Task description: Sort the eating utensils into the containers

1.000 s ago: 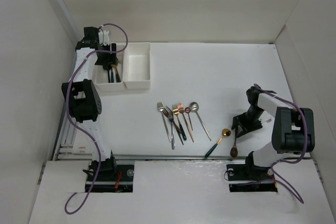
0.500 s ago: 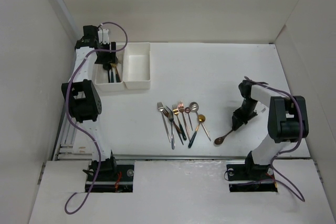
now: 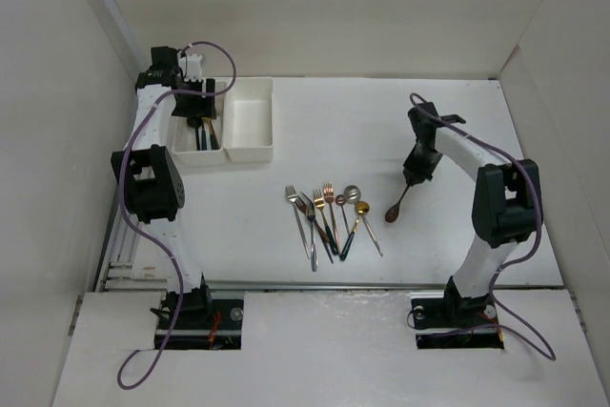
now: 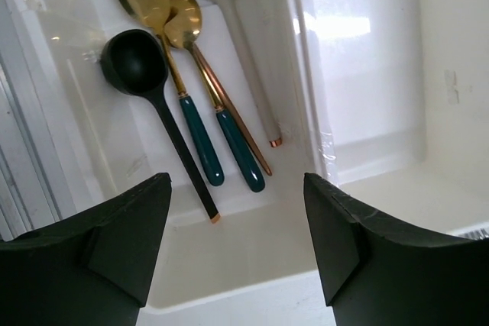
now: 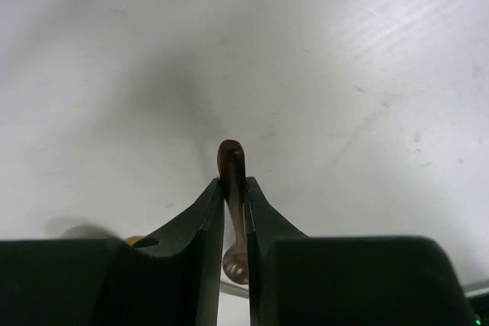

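Because spoons [image 4: 200, 139] are already lying in the left bin [image 3: 200, 159], the right end effector [image 3: 416, 174] is pinching a brown spoon [image 3: 394, 209] tightly by its handle, apparently above the table [image 3: 334, 121], right of the pile [image 3: 329, 221], while the left end effector [image 4: 235, 181] is hanging open over that bin.

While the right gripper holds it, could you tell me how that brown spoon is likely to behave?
Probably stiff: the brown spoon shows a straight line hanging from the right gripper. It may swivel or slip, since the fingers pinch only its slim handle end. It looks light, being so thin.
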### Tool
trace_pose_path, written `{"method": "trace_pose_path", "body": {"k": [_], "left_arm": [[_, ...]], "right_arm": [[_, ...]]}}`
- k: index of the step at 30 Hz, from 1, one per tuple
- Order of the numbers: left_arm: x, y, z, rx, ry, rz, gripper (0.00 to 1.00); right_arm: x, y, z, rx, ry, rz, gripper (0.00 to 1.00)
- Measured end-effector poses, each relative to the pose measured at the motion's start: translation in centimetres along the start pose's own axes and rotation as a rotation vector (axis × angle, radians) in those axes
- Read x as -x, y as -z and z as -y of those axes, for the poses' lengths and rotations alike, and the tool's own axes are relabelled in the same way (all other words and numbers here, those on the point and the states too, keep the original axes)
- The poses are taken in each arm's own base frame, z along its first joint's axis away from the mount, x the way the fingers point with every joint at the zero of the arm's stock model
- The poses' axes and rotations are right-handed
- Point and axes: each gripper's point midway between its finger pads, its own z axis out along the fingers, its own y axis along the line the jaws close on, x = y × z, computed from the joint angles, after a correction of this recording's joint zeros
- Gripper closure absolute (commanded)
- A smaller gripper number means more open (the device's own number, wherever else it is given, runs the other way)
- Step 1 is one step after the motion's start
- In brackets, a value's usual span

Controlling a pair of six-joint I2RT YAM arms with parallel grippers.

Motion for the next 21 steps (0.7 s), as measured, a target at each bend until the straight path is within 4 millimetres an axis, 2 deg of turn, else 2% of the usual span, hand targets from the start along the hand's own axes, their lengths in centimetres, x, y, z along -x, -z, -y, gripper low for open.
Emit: {"method": "trace_pose_path", "body": {"k": [4,9,12,16,18,21], "left_arm": [[0.3,0.7,1.8,-0.066,-0.072,0.005,0.30],[1.9,2.2,6.1,-0.184,-0.176,0.055,0.29],[2.1,3.1,9.8,-0.280,-0.250,0.073,0.24],[1.7,4.6,16.7,-0.518,-0.346,0.096,0.15],[1.3,5.5,20.0,-0.641,-0.376,0.102,0.12],[0.7,6.7,24.6,-0.782,-0.411,0.108,0.09]], "right_arm": [[2.3,3.2,-3.3,0.137,0.027,0.092,1.00],[3.8,5.9,-5.5,0.258,0.042,0.158,1.00],[3.7,6.2,-6.3,0.292,0.054,0.157,1.00],[3.6,7.6,-8.1,0.350,0.060,0.165,1.00],[3.7,9.3,-10.2,0.419,0.061,0.192,1.00],[3.4,13.1,-14.3,0.555,0.070,0.231,1.00]]}}
